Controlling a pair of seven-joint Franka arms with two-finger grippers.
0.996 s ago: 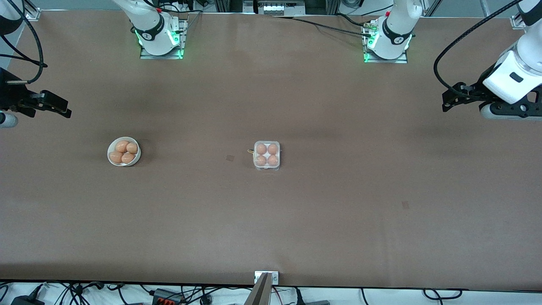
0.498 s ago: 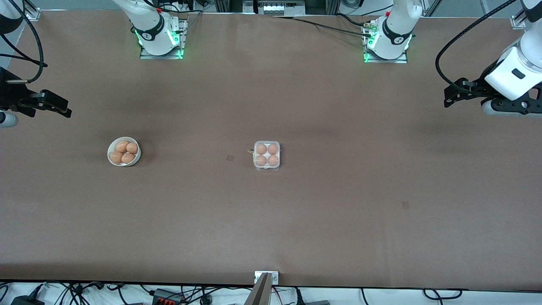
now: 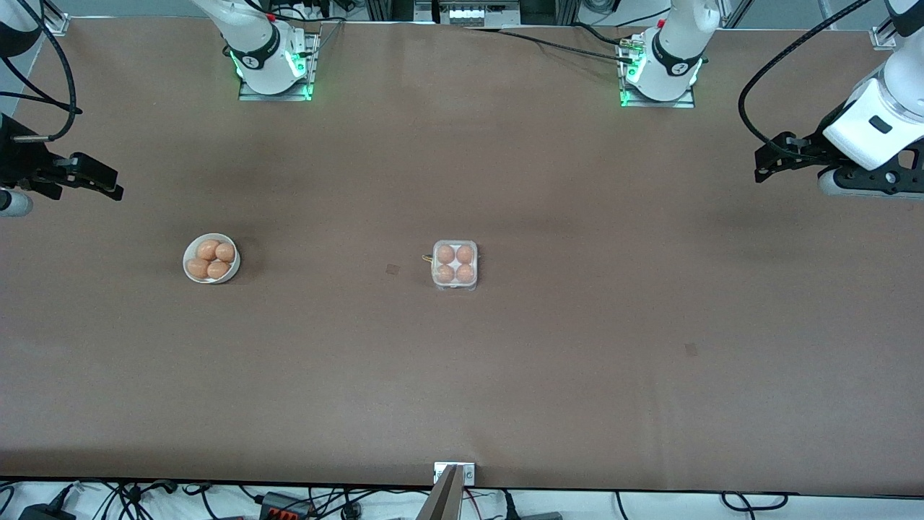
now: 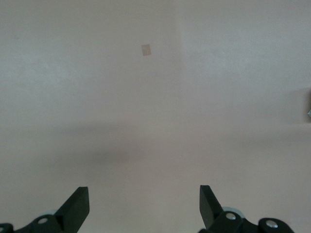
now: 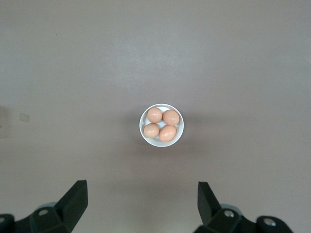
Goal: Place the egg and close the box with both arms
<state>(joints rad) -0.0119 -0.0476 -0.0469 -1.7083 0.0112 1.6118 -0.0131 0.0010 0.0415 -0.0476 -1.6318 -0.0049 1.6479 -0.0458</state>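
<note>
The box [image 3: 455, 265] stood mid-table with its lid down and four eggs in its cells. A white bowl [image 3: 232, 269] with four more eggs stood well apart from the box, toward the right arm's end. The left gripper [image 3: 759, 167] and right gripper [image 3: 114, 186] hung released and empty, each well clear of the box over its own end of the table

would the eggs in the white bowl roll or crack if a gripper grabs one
Likely yes: the eggs look smooth and rounded, so one may slip or roll. They sit packed together in the bowl, so neighbours would probably shift. Shells look fragile; a gentle squeeze seems wise.
</note>
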